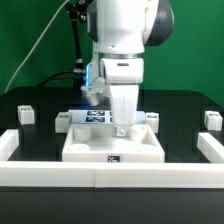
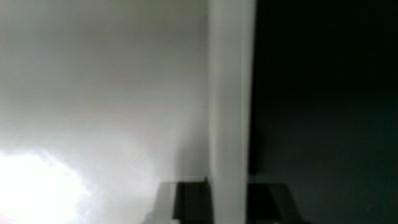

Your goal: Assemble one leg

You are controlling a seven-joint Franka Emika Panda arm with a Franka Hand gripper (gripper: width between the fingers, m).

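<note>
Early stage: the gripper [image 1: 122,129] straddles the panel [image 1: 88,150] wall, clamping it; the leg [image 1: 212,119] stands loose, unfitted

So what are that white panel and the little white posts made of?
The panel looks like hard matte white plastic: even colour, moulded raised edges. The little posts seem the same plastic, each with what looks like a printed black-and-white tag.
</note>
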